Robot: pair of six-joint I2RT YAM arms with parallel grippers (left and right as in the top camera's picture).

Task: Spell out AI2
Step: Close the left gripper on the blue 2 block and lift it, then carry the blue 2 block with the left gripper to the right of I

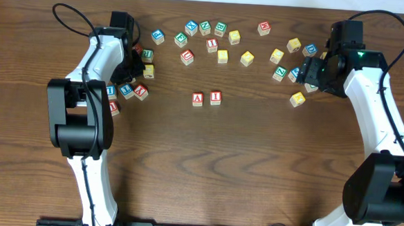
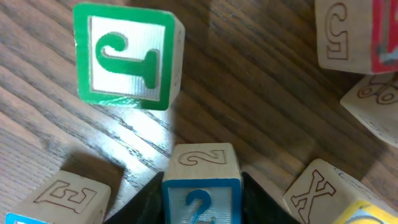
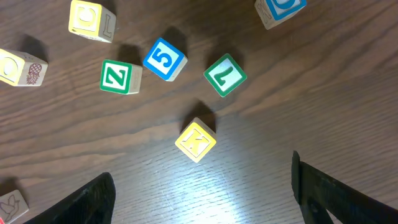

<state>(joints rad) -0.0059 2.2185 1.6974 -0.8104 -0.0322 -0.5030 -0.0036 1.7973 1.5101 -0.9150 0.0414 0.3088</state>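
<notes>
A red A block (image 1: 198, 98) and a red I block (image 1: 215, 97) stand side by side at the table's middle. My left gripper (image 1: 131, 68) is down among the blocks at the left. In the left wrist view its fingers (image 2: 202, 182) press both sides of a blue 2 block (image 2: 202, 202) on the table. My right gripper (image 1: 306, 75) hovers over the blocks at the right. In the right wrist view it (image 3: 202, 193) is open and empty above bare wood, just short of a yellow K block (image 3: 196, 140).
Around the 2 block lie a green J block (image 2: 127, 56), an E block (image 2: 62, 199) and an X block (image 2: 317, 190). A green 7 (image 3: 224, 74), blue 5 (image 3: 165, 60) and green Z (image 3: 120, 77) lie beyond the K. Several more blocks line the back (image 1: 213, 37).
</notes>
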